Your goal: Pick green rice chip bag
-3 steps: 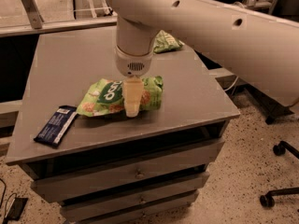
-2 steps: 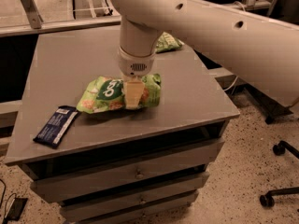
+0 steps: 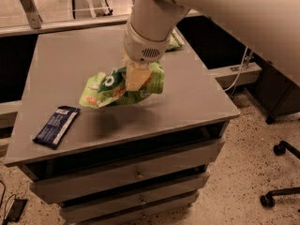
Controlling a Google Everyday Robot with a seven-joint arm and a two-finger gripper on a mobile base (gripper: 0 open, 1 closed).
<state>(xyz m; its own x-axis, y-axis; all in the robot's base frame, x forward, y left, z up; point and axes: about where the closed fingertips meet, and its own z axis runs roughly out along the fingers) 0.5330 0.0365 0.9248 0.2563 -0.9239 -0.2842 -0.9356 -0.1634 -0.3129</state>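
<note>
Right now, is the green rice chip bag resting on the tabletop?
No, the green rice chip bag hangs clamped in the gripper above the table, its shadow falling separately on the surface below.

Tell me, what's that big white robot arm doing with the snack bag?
The robot arm's gripper is pinching the green rice chip bag near its middle, with the fingers shut on it. The bag looks raised a little off the grey table, because there is a shadow under it. A dark blue bar wrapper lies near the table's front left corner, and a smaller green packet sits at the back, mostly hidden behind the arm. Neither one is being touched.
</note>
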